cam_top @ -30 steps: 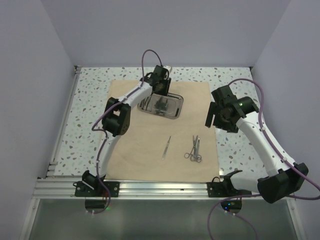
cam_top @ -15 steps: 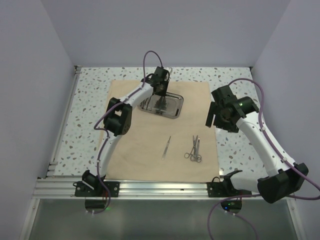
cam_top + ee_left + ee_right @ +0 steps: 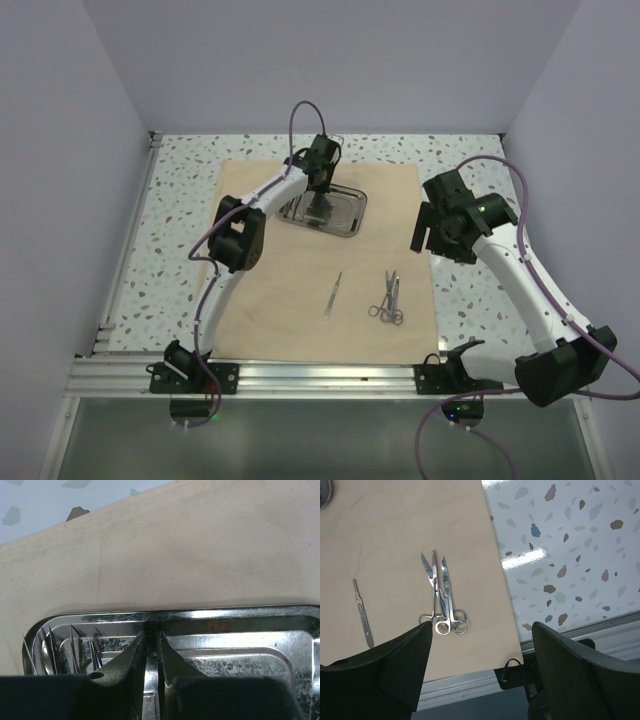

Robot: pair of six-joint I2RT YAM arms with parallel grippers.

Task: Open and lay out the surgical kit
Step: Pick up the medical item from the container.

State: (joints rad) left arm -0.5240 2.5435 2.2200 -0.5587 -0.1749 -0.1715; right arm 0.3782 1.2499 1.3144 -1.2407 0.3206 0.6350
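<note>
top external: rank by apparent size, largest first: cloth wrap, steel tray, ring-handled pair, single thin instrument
1. cloth wrap
2. steel tray
3. ring-handled pair
4. single thin instrument, roughly as long as the pair but much narrower

Lighting was bright and even, shadows soft. Glare streaked the steel tray point(image 3: 240, 645) and table point(image 3: 525, 559).
</note>
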